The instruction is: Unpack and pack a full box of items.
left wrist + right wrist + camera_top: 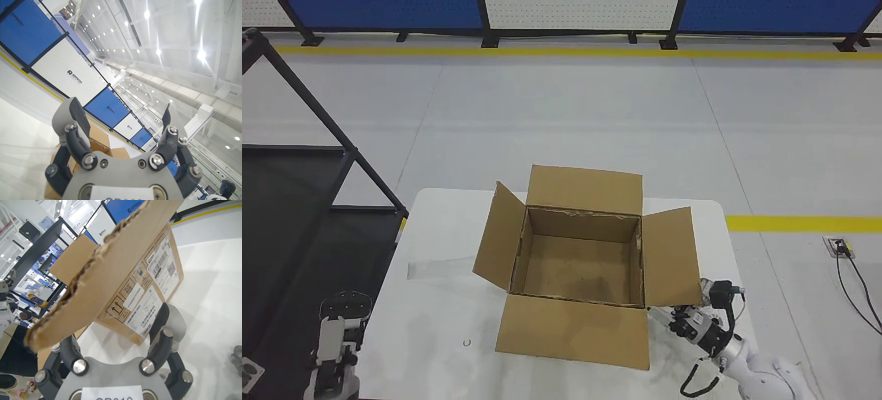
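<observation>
Box [572, 332] of brown cardboard stands upright mid-bench, all four flaps folded outward, far flap reaching over the far edge of the white bench [442, 315]. Inside, I can see bare cardboard floor. Right wrist view: printed labels and handling symbols on the box's outer side wall. Right hand [685, 322] lies low near the bench's right edge, just beside the right flap, fingers [160, 317] spread apart and grasping nothing; the flap's torn edge crosses in front of one finger, contact uncertain. Left hand [122, 106] is off the near-left corner of the bench, pointing up, released and empty. Black rack [302, 220] stands beyond the left edge.
</observation>
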You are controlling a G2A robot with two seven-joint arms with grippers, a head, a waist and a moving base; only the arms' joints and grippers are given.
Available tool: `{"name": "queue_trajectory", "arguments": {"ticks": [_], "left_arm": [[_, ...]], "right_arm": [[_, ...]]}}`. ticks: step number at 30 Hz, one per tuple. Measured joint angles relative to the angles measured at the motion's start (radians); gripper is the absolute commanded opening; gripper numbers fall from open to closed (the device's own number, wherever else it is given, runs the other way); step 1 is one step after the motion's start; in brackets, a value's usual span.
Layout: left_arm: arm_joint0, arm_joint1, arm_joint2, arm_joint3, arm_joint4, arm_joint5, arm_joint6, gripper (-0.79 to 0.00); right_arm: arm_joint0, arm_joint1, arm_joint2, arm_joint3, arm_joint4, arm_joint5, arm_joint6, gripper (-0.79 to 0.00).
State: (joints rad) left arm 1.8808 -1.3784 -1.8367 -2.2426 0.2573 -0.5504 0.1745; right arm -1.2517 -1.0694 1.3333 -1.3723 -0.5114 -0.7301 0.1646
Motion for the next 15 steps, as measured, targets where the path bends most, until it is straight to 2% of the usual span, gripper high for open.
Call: {"name": "queue_trajectory", "arguments": {"ticks": [6,11,15], "left_arm": [[0.000,-0.001,-0.007,0.003,-0.005,0.001,-0.005,0.000],[-0.003,-0.002,-0.005,0.001,-0.008,0.003,-0.014,0.000],[-0.008,-0.002,-0.001,0.000,-0.006,0.003,-0.018,0.000]], "right_arm": [[-0.008,0.001,0.019,-0.014,-0.037,-0.019,-0.047,0.000],[-0.057,0.004,0.060,-0.057,-0.079,-0.021,-0.125,0.000],[-0.101,0.005,0.098,-0.081,-0.084,-0.063,-0.210,0.000]]}}
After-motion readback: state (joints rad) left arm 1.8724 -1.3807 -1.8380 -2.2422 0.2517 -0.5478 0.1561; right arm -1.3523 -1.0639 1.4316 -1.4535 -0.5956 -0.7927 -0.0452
